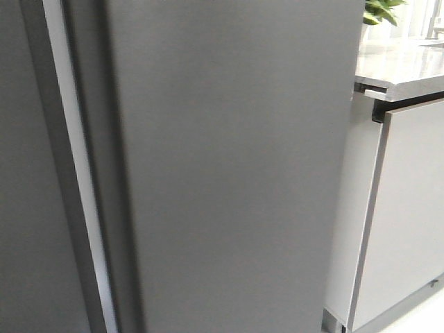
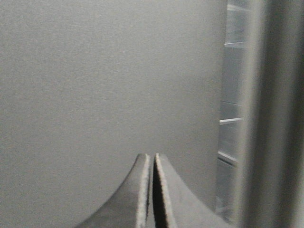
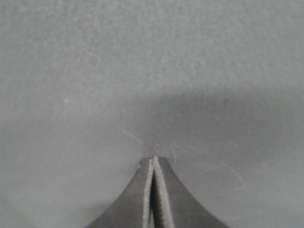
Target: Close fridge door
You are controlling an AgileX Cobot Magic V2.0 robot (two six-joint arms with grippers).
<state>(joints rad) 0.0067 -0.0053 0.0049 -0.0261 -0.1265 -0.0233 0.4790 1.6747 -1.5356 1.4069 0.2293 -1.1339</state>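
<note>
The fridge door (image 1: 229,173) is a tall, flat, matte dark-grey panel that fills the middle of the front view, close to the camera. Neither gripper shows in that view. My left gripper (image 2: 152,156) is shut and empty, its tips pointing at a plain grey panel surface (image 2: 104,80) close ahead. My right gripper (image 3: 154,159) is shut and empty. Its tips are at or touching a grey panel surface (image 3: 152,71), with a shadow around them.
A pale vertical strip (image 1: 76,173) edges another dark-grey panel (image 1: 28,208) on the left, with a dark seam beside the door. A light-grey cabinet door (image 1: 409,222), a counter top (image 1: 399,66) and a plant (image 1: 381,10) are on the right. A narrow band with pale ledges (image 2: 230,123) shows in the left wrist view.
</note>
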